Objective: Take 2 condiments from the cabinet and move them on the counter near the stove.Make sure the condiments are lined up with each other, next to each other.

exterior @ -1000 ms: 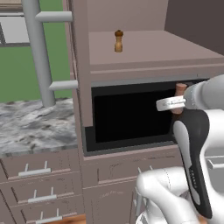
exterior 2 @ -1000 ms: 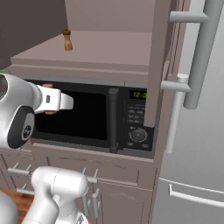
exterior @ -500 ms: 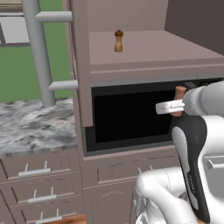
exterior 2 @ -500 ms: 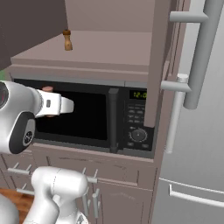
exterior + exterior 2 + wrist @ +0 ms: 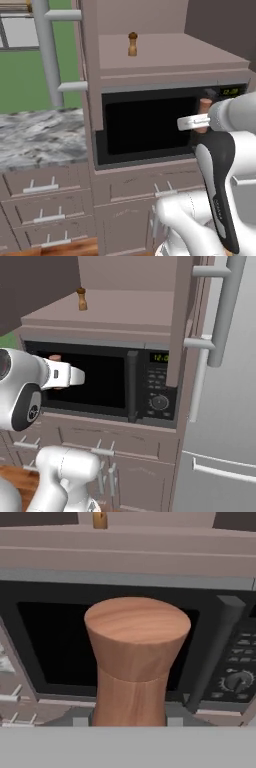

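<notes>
Gripper (image 5: 129,722) holding reddish mill (image 5: 134,662), microwave (image 5: 150,386) clock reading 12:0-something

1 condiment (image 5: 135,662) gripper-held (image 5: 129,719); 1 (image 5: 132,44) upright in cabinet (image 5: 165,57).

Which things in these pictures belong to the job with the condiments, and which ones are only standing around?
Belong to the job:
- reddish-orange bottle, held between the fingers
- darker bottle, upright on the cabinet shelf
- marble counter

Only standing around:
- black microwave
- fridge
- drawers with silver handles
</notes>
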